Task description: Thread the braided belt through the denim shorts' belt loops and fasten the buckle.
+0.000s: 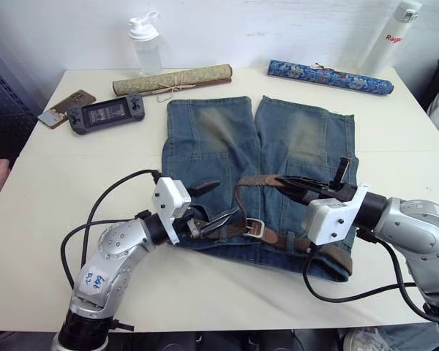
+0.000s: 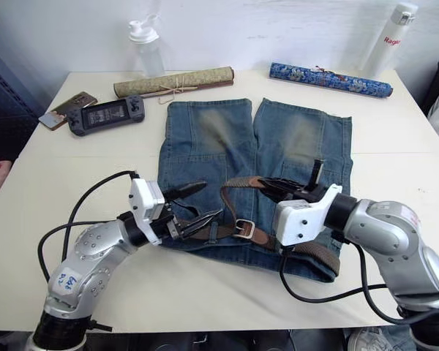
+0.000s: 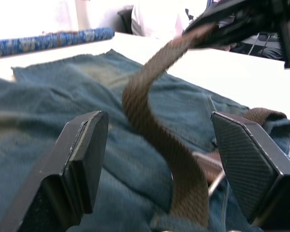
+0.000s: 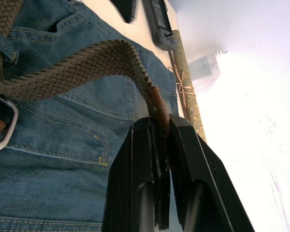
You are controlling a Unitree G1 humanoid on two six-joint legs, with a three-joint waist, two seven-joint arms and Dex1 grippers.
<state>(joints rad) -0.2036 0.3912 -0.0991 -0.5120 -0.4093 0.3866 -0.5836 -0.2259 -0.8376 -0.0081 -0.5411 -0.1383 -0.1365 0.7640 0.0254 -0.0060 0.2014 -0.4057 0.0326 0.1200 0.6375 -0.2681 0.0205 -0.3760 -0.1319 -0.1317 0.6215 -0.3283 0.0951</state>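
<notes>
Pinching the braided belt's (image 4: pixel 72 65) tan leather tip, the right gripper (image 4: pixel 163 126) lifts a loop over the denim shorts (image 1: pixel 234 135). The left gripper (image 3: pixel 159 159) is open astride the strap near the buckle (image 1: pixel 254 228). A hard pull could slip the tip free or bunch the waistband.

Faded blue shorts (image 1: pixel 260 157) with yellowish-brown patches; olive-brown woven belt (image 4: pixel 77 65), tan tip; silver buckle (image 1: pixel 254 229); blue patterned scroll (image 1: pixel 329 76).
</notes>
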